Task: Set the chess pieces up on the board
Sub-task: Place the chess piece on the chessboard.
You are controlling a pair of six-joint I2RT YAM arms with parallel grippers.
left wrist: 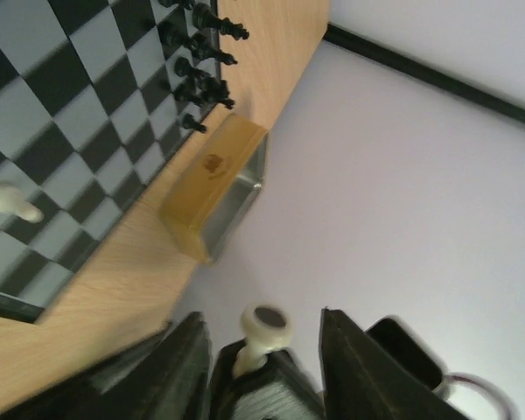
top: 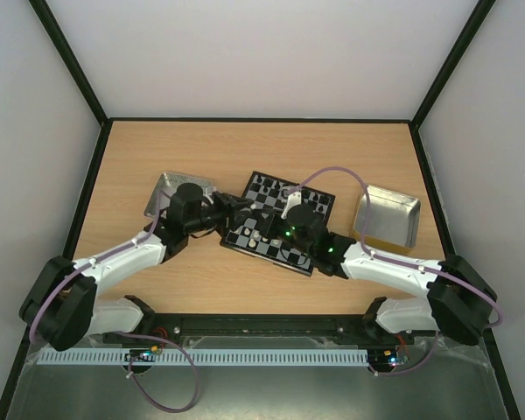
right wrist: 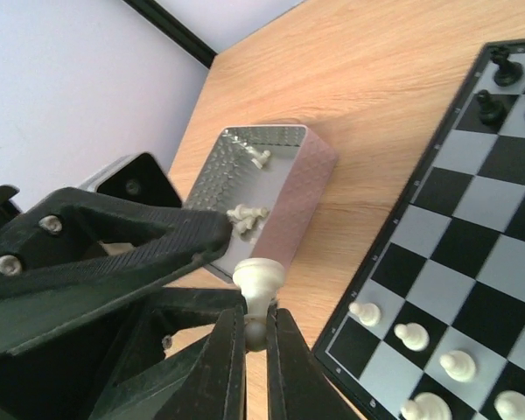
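The right gripper (right wrist: 255, 337) is clamped on a white chess piece (right wrist: 259, 278), and the left gripper (left wrist: 262, 324) stands open on either side of it without touching. Beyond, at 10 o'clock of the board (right wrist: 499, 201), a metal tray (right wrist: 302, 188) holds a few white pieces (right wrist: 247, 215). Another tray (top: 389, 219) sits at 3 o'clock.

We reach inward from both sides, tips meeting: our right gripper (right wrist: 257, 331) pinches a piece (right wrist: 259, 278), our left gripper (left wrist: 264, 325) stands parted around it.

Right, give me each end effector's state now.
Left end effector: open, holding nothing.
Right end effector: shut on a white chess piece.
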